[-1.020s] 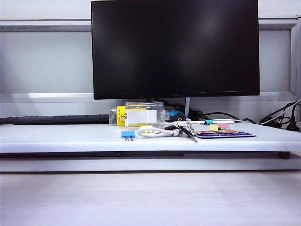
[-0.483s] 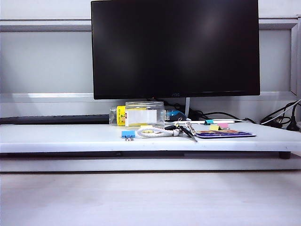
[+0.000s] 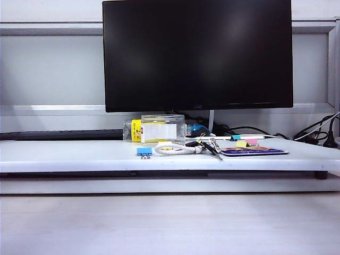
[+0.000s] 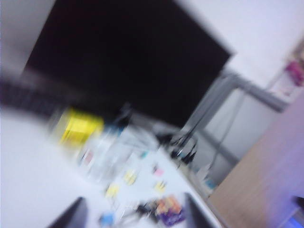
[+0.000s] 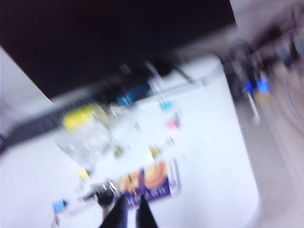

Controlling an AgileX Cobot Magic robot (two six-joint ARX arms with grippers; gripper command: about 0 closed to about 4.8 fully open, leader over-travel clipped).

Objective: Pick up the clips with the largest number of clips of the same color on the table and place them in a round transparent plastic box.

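Neither arm appears in the exterior view; both grippers show only in their own blurred wrist views.

Left gripper (image 4: 135,213): jaws stand wide apart, empty, one dark finger at each side of the lower frame edge; the white table (image 4: 28,166) lies ahead of and below them.

Right gripper (image 5: 128,213): fingers nearly together with a narrow gap between the tips, nothing held.

Task items: the pale-yellow clips (image 4: 129,177) lie scattered ahead of the left jaws, roughly on the line through the gap between them; from the right jaws the same clips (image 5: 154,152) lie ahead and beyond the mouse pad (image 5: 147,180), which sits just in front of the tips. In the exterior view one yellow clip (image 3: 241,143) is distinct, beside a pink clip (image 3: 252,141) and a teal clip (image 3: 235,137); a blue clip (image 3: 144,151) lies apart near the front edge.

The round transparent plastic box (image 3: 162,128) stands under the monitor (image 3: 197,53), beyond the clips from both jaws.

Judgement: both grippers are well apart from the clips; clip long axes cannot be told through the blur; the left, already spread, is the readier for a first approach; which arm is nearer cannot be told.
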